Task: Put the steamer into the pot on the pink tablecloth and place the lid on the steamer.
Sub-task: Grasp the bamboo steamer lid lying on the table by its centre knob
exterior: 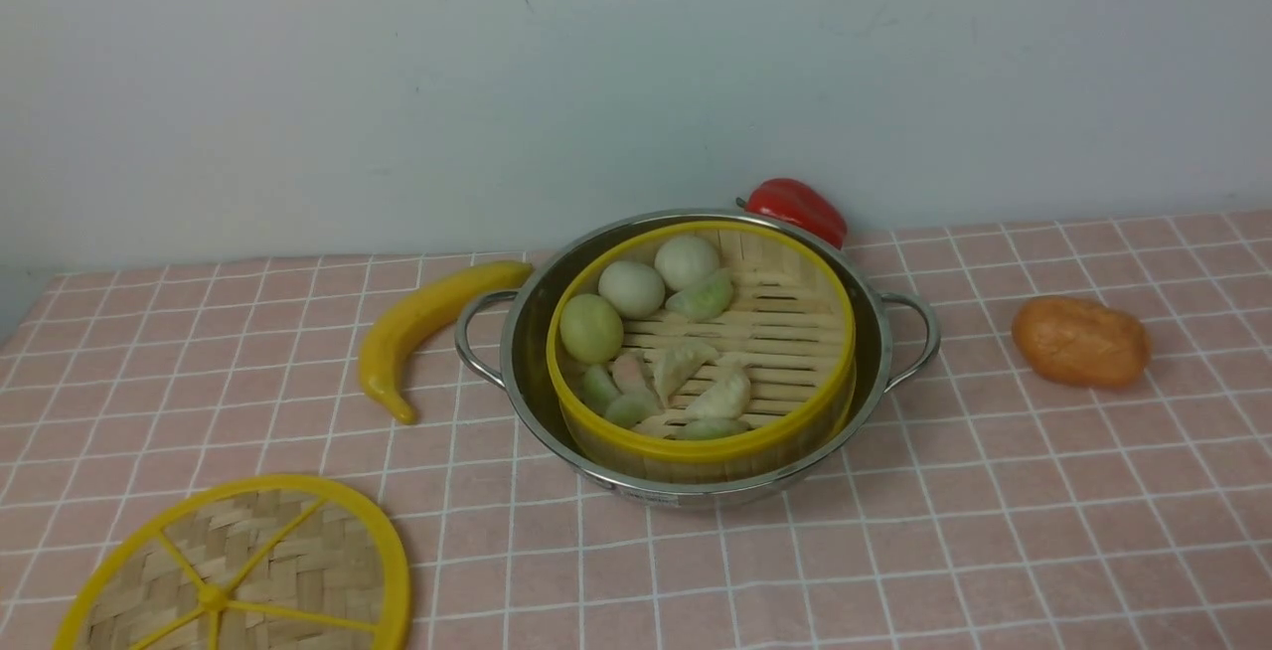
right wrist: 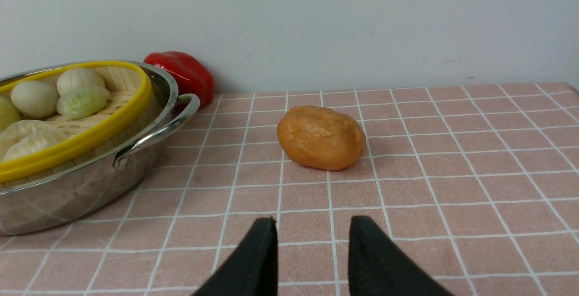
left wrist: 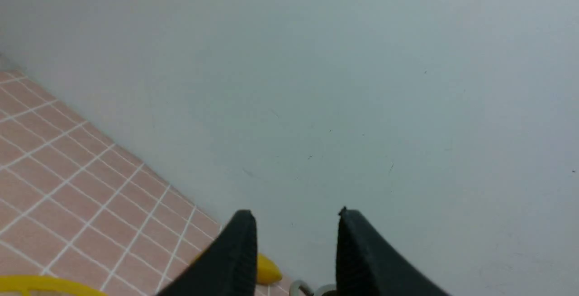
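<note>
Pink tablecloth (exterior: 994,531): one pot (exterior: 527,332), one steamer (exterior: 785,332) inside, one lid (exterior: 238,570) apart; left tool (left wrist: 295,217), right tool (right wrist: 312,222) released

pot (exterior: 686,493): one
steamer (exterior: 696,451): one
lid (exterior: 238,570): one
pink tablecloth (exterior: 994,531): one
round buns (exterior: 632,288): three
dumplings (exterior: 681,364): about seven, some overlapping, exact count unclear
banana (exterior: 427,317): one
red pepper (exterior: 795,205): one
orange potato-like lump (exterior: 1080,342): one

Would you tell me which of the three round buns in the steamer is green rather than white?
The leftmost bun, nearest the banana, is yellow-green; the middle bun and the rightmost bun are white.
</note>
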